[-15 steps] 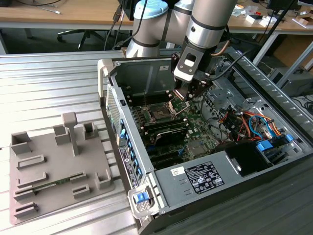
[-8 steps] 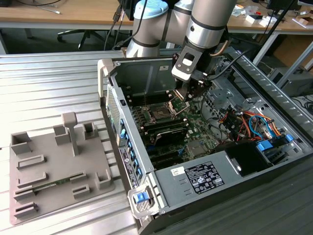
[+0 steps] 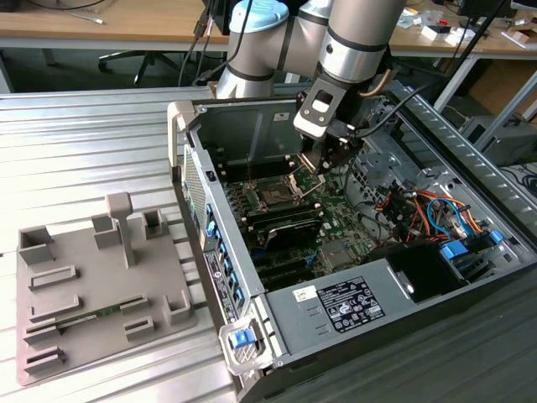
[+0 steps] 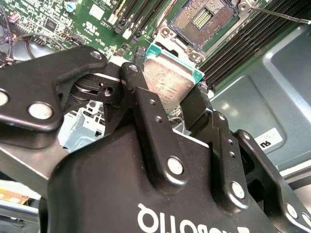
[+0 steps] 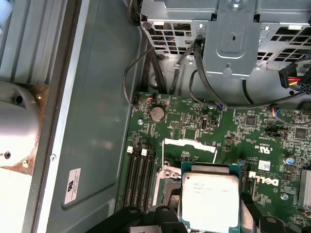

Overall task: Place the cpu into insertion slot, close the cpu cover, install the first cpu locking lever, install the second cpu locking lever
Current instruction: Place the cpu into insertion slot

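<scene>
Jaws of the gripper (image 4: 165, 94) are clamped on the cpu (image 4: 169, 77), with one black finger on each of two opposite edges, as is seen in the second wrist view. The chip is carried clear of the board, its dull metal top turned toward the camera and a narrow green border showing around it. It is not yet seated. The insertion slot (image 4: 200, 19) lies just beyond it, open, with its field of fine contacts uncovered.

In the exterior view the gripper is found in the upper middle of the frame, inside the open computer case (image 3: 243, 134), just above the slot. The cpu cover (image 5: 189, 141) appears to be raised, so the slot is free. Farther away, long black memory slots (image 4: 248, 41) are seen beside the slot, and a thin metal rod (image 4: 282, 14), probably one locking lever, is lifted.

The cpu is judged to be light, thin and stiff, with a smooth top that may slip. It is best taken only by its edges, as now. Its underside and the slot contacts are believed to be fragile, so little force is wanted.
</scene>
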{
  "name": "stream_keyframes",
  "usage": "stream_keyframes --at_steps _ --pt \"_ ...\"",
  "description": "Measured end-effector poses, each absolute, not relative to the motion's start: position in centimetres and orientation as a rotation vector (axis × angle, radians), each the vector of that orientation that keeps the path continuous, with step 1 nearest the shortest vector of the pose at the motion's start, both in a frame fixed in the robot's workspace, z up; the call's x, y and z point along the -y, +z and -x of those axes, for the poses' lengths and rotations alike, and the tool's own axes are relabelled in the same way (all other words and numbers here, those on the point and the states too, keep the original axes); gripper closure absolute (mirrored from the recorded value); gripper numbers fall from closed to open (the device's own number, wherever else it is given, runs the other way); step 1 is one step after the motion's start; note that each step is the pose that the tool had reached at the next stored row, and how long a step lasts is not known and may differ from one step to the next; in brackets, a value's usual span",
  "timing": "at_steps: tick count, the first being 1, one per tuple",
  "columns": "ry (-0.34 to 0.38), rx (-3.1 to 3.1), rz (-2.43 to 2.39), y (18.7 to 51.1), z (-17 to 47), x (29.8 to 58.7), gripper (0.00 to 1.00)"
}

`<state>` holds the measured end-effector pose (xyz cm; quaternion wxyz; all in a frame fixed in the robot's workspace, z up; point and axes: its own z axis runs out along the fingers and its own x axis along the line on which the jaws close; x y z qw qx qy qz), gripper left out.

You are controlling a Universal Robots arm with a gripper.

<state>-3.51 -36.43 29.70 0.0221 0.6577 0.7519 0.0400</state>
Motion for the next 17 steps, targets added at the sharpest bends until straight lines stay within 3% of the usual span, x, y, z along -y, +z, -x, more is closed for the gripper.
stream_keyframes --at_steps 17 --pt "0.122 -2.257 -2.113 29.67 3.51 36.43 0.45"
